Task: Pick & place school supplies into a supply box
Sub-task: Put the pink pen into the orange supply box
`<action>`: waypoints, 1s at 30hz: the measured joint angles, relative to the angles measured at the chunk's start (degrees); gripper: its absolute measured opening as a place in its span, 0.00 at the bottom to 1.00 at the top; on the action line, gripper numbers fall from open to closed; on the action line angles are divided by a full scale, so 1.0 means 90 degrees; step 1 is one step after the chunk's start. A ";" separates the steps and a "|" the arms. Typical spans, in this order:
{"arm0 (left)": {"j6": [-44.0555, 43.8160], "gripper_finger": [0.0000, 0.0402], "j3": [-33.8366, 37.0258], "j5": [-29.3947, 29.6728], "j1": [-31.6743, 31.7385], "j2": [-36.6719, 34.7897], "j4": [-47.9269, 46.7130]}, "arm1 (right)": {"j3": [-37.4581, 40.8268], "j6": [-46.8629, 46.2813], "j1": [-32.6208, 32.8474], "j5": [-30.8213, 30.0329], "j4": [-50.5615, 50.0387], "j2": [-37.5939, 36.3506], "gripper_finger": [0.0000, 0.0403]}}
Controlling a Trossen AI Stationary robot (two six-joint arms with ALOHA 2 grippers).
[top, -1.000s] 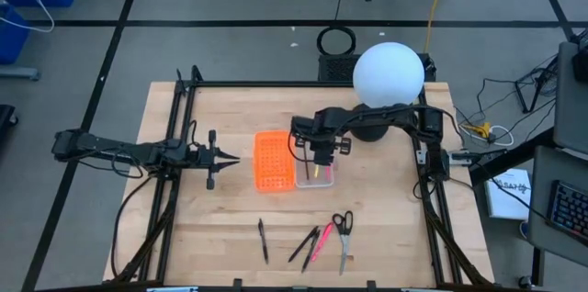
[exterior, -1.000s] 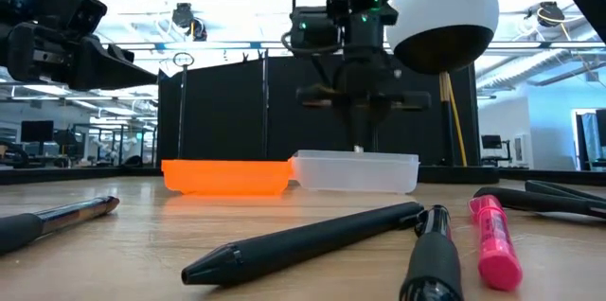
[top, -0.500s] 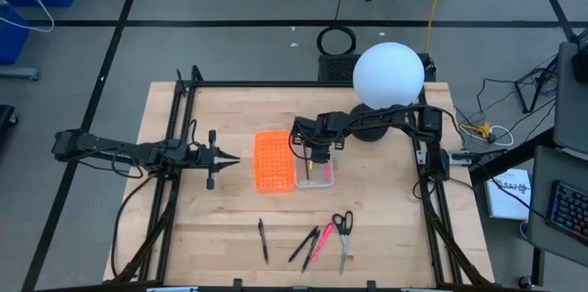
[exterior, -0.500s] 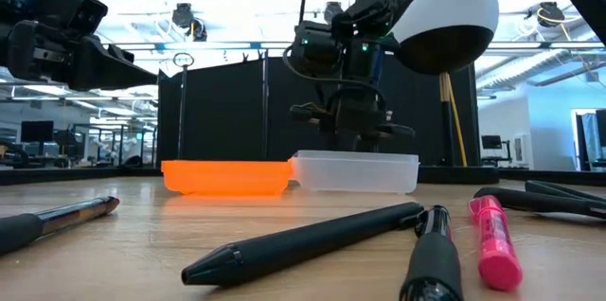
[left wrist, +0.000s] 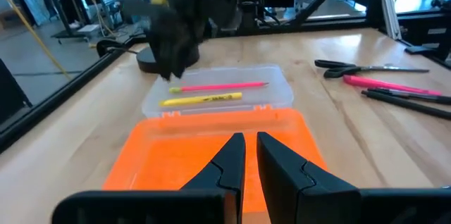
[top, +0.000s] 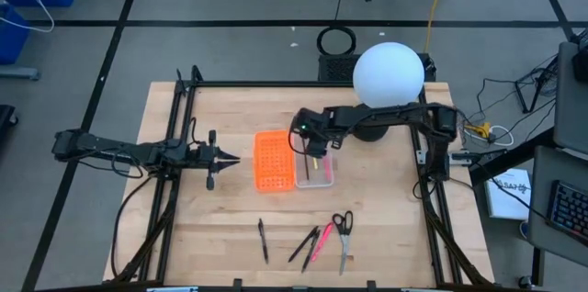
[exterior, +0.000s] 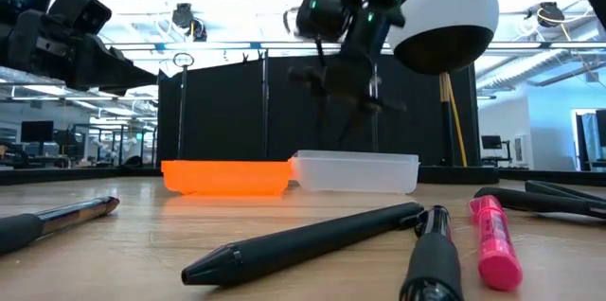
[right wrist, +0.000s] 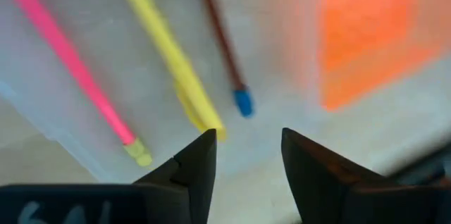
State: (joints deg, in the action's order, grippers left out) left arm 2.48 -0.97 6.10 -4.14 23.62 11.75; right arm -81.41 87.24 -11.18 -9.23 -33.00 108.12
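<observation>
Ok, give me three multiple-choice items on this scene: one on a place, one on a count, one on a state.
1. Where does the yellow pen lie?
A. in the clear half of the supply box
B. in the orange half
C. on the bare table

2. How many thin items lie in the clear half?
A. one
B. three
C. five

3. The right hand is:
A. shut on the scissors
B. open, empty
C. shut on a pen

Key: 1 A, the left wrist view shows it there; 2 B, the right wrist view shows pink, yellow and dark red; 3 B, fingers apart, nothing between.
</observation>
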 joint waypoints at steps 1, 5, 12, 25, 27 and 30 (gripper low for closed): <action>-0.0033 0.12 0.0000 0.0000 -0.0001 -0.0001 0.0001 | 0.0000 -0.0217 0.0005 0.0002 0.0013 -0.0138 0.36; -0.0056 0.12 0.0000 0.0009 -0.0001 0.0000 0.0010 | 0.0000 -0.1413 0.0078 0.0073 0.0023 -0.0753 0.32; -0.0061 0.12 0.0000 0.0325 0.0000 -0.0002 0.0231 | -0.0002 -0.5074 0.0365 0.1056 0.0734 -0.1949 0.20; -0.1329 0.12 0.0000 0.0392 -0.0002 -0.0002 0.0197 | 0.1413 -0.8287 0.1374 0.1052 0.2544 -0.3981 0.01; -0.1276 0.12 0.0000 0.0390 -0.0002 -0.0002 0.0178 | 0.2029 -0.8563 0.1535 0.1046 0.3155 -0.4448 0.00; -0.1265 0.12 0.0000 0.0382 -0.0002 -0.0002 0.0147 | 0.2929 -0.9044 0.1701 0.1023 0.3542 -0.5104 0.00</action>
State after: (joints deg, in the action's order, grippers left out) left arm -8.91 -0.97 9.53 -4.16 23.59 13.08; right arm -55.04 5.85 4.13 -0.03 -1.13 62.18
